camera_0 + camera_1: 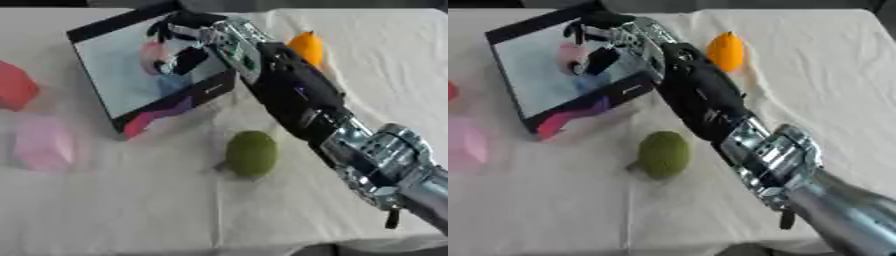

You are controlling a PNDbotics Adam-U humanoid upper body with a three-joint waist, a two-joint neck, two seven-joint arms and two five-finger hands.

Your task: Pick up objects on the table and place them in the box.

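Note:
My right hand [194, 36] reaches over the open box [122, 92], a black-rimmed box with a pale inside, at the back left. Its fingers and thumb curl round a small pink object [153, 54] held above the box's floor. The black and silver arm runs from the lower right corner across the table to the box. On the white cloth lie a green round fruit [252, 152] in the middle, an orange fruit [306, 46] behind the arm, a red object [14, 86] at the left edge and a pale pink object [41, 142] below it. My left hand is out of sight.
The white cloth [131, 210] is wrinkled, with a fold line running down from the green fruit. The box's front wall [157, 116] carries a pink and purple print. The table's front edge shows along the bottom.

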